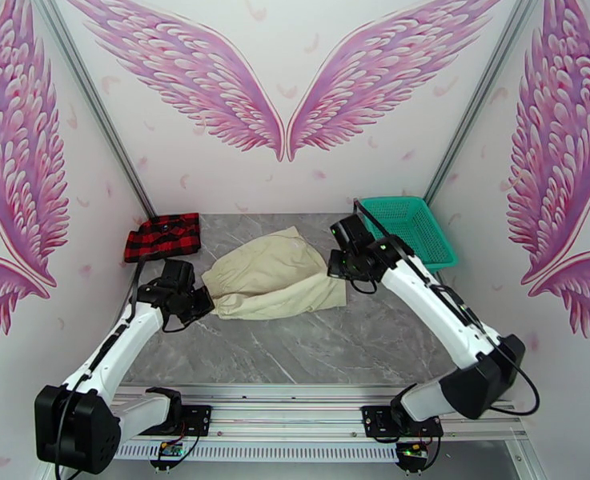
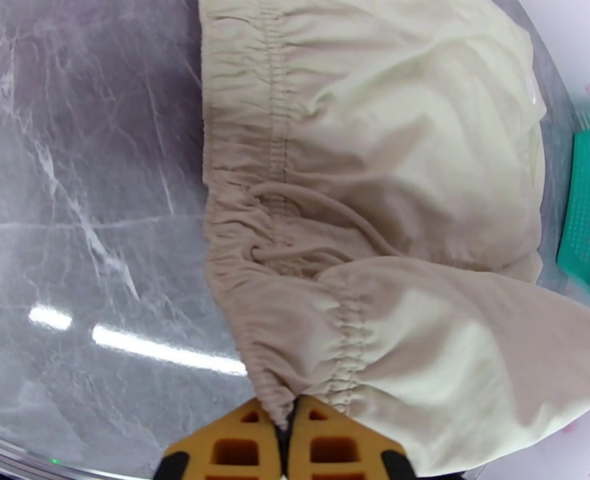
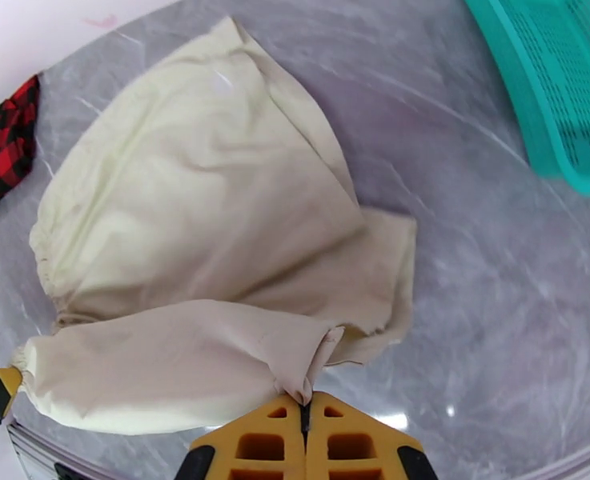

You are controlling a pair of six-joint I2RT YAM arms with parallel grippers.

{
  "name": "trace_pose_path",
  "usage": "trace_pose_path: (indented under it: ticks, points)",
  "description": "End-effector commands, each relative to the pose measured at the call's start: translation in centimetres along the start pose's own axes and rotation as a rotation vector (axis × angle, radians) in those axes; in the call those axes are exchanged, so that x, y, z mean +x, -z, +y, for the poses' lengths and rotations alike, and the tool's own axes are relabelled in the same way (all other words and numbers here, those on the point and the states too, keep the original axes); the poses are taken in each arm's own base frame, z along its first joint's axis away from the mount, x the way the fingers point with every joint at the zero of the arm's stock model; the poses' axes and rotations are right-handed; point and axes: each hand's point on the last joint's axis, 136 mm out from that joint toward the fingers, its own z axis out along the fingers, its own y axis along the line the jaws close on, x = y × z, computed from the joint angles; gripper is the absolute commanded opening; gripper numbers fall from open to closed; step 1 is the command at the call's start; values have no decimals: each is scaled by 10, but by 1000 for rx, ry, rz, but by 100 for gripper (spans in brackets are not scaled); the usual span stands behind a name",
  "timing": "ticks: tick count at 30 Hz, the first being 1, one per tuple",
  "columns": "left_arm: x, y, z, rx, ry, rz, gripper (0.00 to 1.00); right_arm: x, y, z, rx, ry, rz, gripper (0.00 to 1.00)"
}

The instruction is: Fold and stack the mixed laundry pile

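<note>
folding the cream garment [image 1: 274, 274], spread mid counter [image 1: 335, 346], is the step in hand: left end effector [image 2: 288, 406] clamps its gathered waistband corner, right end effector [image 3: 304, 403] its hem corner. checked shirt [image 1: 163, 236] lies apart, far left. next, judged: carry both pinched corners across evenly, cloth taut.
</note>
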Motion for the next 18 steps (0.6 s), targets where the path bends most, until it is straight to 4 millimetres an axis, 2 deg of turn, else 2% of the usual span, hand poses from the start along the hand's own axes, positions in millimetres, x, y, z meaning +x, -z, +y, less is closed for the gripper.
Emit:
trace_pose_path:
  ticks: [1, 5, 11, 18]
  points:
    - [-36, 5, -27, 103, -9, -53, 0, -46, -14, 31, -86, 71, -97, 0]
    - [-65, 6, -34, 134, 9, -83, 0, -83, -32, 56, -147, 74, -170, 0]
    - [-103, 9, -38, 182, 59, -114, 0, -129, -50, 76, -199, 38, -254, 0]
    - [-141, 4, -42, 220, 103, -134, 0, -158, -72, 73, -217, -26, -294, 0]
